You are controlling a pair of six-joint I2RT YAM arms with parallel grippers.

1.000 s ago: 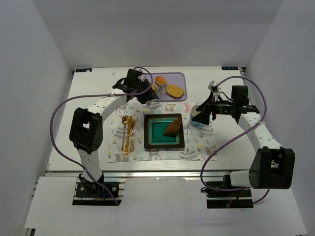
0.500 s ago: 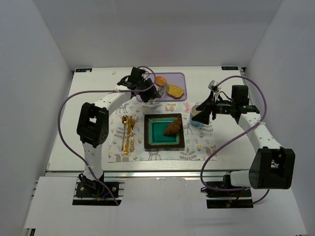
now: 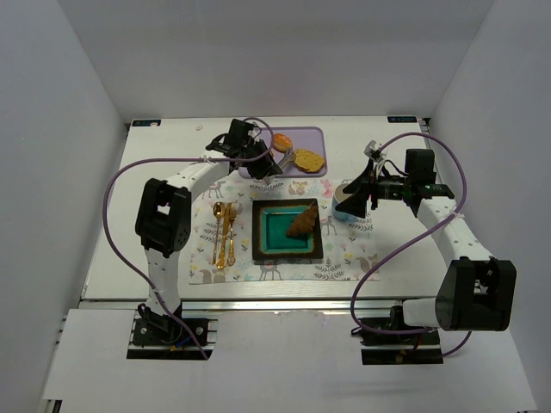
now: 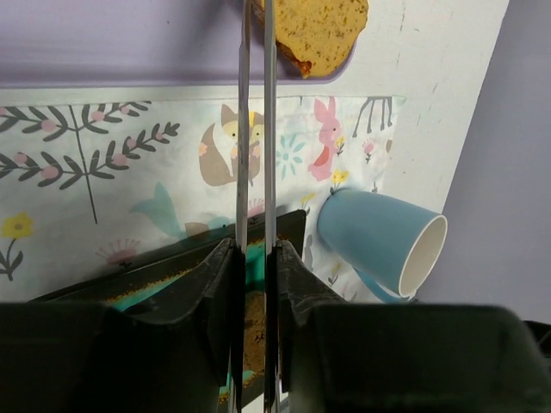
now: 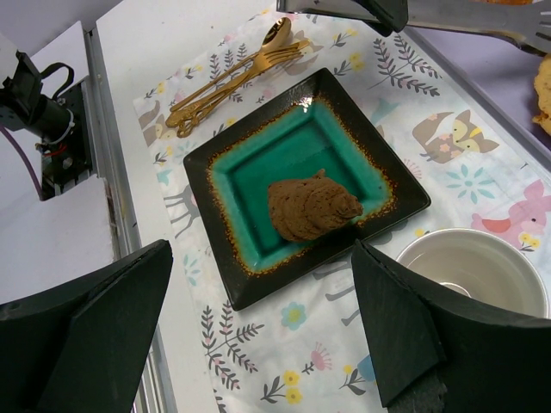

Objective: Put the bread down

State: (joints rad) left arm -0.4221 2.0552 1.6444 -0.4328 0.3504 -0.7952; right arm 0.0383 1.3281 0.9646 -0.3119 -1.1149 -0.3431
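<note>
1. Left gripper (image 3: 269, 162): the fingers are clamped on the tongs (image 4: 269, 129), whose two blades stand nearly together.
2. Tongs: the blades reach the edge of the bread slice (image 4: 318, 30). The tips are in view, but contact cannot be confirmed.
3. Bread slice: lies on the purple tray (image 3: 306, 136), at 12 o'clock from the plate (image 3: 287, 256).
4. Plate: carries a brown bread piece (image 3: 303, 222) toward its 2 o'clock corner.
5. Right gripper (image 3: 362, 194): the fingers (image 5: 103, 344) are wide apart, gripping nothing, beside the blue cup (image 3: 344, 205) at 2 o'clock from the plate.

Your left arm (image 3: 185, 179) and right arm (image 3: 458, 231) are both white tubes with chunky black joint boxes, and a purple cable (image 3: 106, 211) trails off each one. The fingers (image 5: 95, 335) are plain matte black, bases (image 3: 168, 334) black too.
</note>
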